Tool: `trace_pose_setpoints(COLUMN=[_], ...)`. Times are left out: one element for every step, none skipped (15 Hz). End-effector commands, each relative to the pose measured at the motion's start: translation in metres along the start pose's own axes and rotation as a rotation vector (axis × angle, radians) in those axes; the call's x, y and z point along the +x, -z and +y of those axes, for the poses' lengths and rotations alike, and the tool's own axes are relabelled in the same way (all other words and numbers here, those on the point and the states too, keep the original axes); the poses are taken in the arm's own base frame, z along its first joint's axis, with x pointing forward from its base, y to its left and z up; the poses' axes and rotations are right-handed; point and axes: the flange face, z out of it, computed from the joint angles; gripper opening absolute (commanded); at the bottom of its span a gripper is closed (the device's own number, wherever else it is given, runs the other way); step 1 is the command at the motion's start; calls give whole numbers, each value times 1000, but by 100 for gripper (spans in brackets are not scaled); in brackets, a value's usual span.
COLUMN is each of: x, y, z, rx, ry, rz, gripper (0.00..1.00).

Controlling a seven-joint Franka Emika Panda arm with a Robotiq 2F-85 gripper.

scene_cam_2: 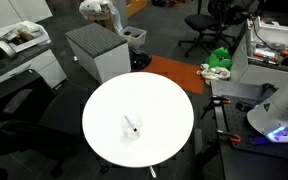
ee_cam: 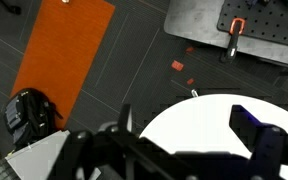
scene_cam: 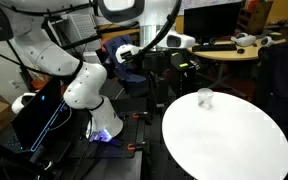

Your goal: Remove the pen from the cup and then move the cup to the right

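**Nothing done yet: pen in the cup, claw away from it**

In an exterior view the cup (scene_cam_2: 130, 128) stands near the middle of the round white table (scene_cam_2: 169, 110), just below the frame's centre. The pen (scene_cam_2: 134, 124) shows as a short dark sliver inside it, so by my reading the first step has not begun. In the exterior view from the opposite direction the cup (scene_cam: 205, 97) sits near the table's far edge, right of the frame's centre, and the pen is too small to make out there.

In the wrist view the gripper (ee_cam: 189, 125) fills the bottom of the frame. Its two dark fingers are spread well apart with nothing between them. Behind them are the table's rim (ee_cam: 199, 103), the dark floor and an orange mat (ee_cam: 69, 45) at upper left, with no cup in sight. Both steps remain: lifting the pen out, then shifting the cup.
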Motion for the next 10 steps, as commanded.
trace_pose_setpoints(x=[0, 0, 2, 4, 8, 11, 14, 18, 21, 27], y=[1, 1, 1, 2, 2, 3, 3, 4, 4, 5], z=[0, 0, 0, 0, 1, 1, 1, 0, -2, -4], rx=[0, 0, -1, -5, -5, -7, -10, -18, -25, -34], ry=[0, 0, 1, -2, -3, -5, -4, -3, 2, 7], rz=[-1, -1, 1, 3, 7, 14, 19, 29, 39, 53], gripper=[100, 100, 100, 100, 100, 100, 100, 100, 100, 100])
